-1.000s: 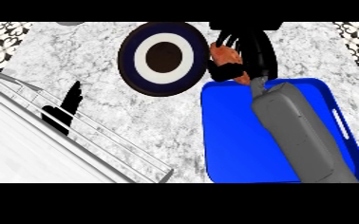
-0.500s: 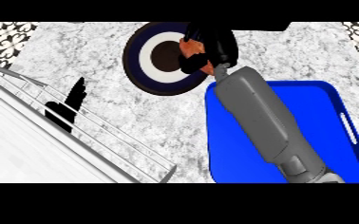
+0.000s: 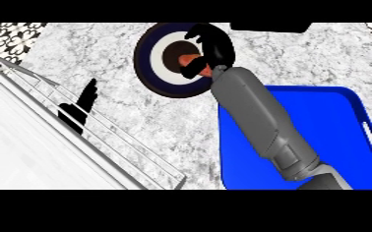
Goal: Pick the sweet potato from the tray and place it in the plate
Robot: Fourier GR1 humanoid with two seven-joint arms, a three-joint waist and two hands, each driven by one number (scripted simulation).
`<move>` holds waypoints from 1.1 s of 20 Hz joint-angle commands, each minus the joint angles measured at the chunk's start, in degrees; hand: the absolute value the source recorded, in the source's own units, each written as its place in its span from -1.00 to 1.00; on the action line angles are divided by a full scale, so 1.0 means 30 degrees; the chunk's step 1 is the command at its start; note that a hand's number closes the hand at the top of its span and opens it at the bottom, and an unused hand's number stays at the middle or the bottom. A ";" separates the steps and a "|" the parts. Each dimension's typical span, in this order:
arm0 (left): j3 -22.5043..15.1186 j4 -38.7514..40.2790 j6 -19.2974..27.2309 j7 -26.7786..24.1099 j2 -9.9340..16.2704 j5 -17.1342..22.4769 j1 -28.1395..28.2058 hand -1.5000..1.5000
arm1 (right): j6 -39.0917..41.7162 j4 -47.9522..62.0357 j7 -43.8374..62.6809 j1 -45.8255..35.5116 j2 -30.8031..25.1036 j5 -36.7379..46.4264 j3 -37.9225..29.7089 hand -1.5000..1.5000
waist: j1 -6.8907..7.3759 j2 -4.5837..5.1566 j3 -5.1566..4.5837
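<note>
Sweet potato (image 3: 187, 58): an orange piece showing between the curled fingers and thumb of the right hand, above the plate's brown centre; most of it is hidden by the hand, and whether it touches the plate cannot be told.
Right hand (image 3: 210, 54): black, over the plate, fingers and thumb curled round the sweet potato, with the fingers arching across its far side and the thumb below it.
Right forearm (image 3: 262, 118): grey, running from the lower right edge up and left to the hand, crossing over the tray's left part and the plate's near rim.
Plate (image 3: 149, 64): round, with a dark blue rim, a white ring and a brown middle; it lies directly under the right fingers, on the marbled counter, just beyond the tray's far left corner.
Tray (image 3: 327, 128): bright blue with a raised rim, behind the right wrist towards the lower right; the part of its floor that shows holds nothing, though the forearm covers a good strip of it.
Left hand (image 3: 78, 109): black, at the view's left, fingers straight and held together pointing up, well apart from the plate, resting by the pale railing.
Railing (image 3: 109, 137): light slanted bars running across the lower left, beside the left fingers.
Counter (image 3: 102, 49): grey-white marbled top under plate and tray.
</note>
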 commanded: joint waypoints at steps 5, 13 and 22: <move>-0.0751 -0.1861 -0.0557 0.0053 -0.0506 -0.0211 -0.2943 0.00 | -0.1188 0.2089 -0.1971 -0.0204 0.0196 -0.2831 -0.0412 -1.00 | 0.0398 0.0054 -0.0491; -0.0517 -0.0897 -0.0276 -0.0604 -0.0936 -0.0127 -0.2590 0.00 | -0.4523 0.0770 -0.5471 0.0098 0.0199 -0.7206 -0.3272 -1.00 | -0.0243 -0.0018 -0.0491; -0.0032 -0.2130 0.0032 -0.0685 -0.0372 0.0038 -0.1051 0.00 | -0.5265 0.0694 -0.8632 0.2501 -0.0620 -0.9448 -0.6216 -1.00 | -0.1475 -0.0341 -0.0504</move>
